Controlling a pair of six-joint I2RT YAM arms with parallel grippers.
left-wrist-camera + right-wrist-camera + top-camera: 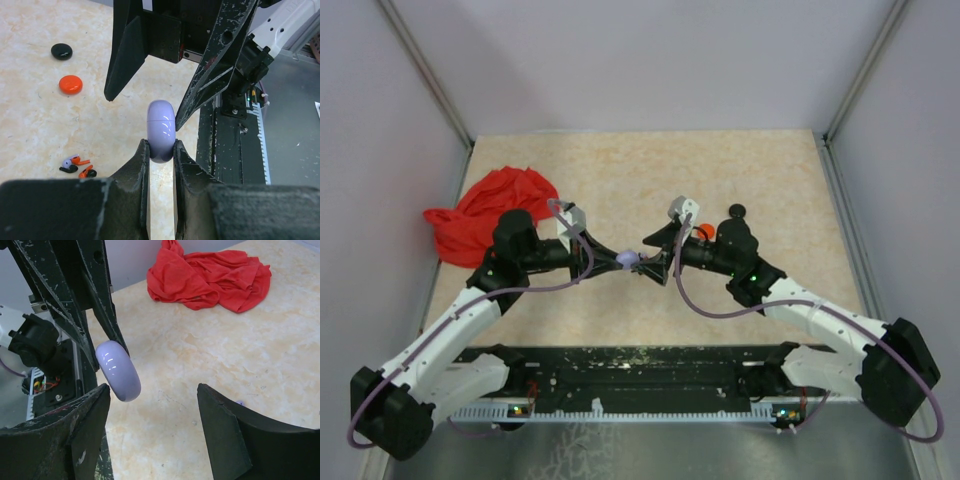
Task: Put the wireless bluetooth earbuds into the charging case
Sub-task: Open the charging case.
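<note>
Tabletop [40, 125] beige; case [161, 127] clamped between left jaws, earbuds [77, 166] apart.

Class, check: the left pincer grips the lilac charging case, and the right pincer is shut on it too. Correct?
No. The left pincer grips the lilac charging case, but the right pincer stands open; see the right wrist view.

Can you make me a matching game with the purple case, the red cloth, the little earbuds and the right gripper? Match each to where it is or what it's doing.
1 charging case
2 red cloth
3 earbuds
4 right gripper

A open
B crumpled at the table's left edge
C pinched in the left gripper
D loose bits lying on the table

Pairs: 1-C, 2-B, 3-D, 4-A.
</note>
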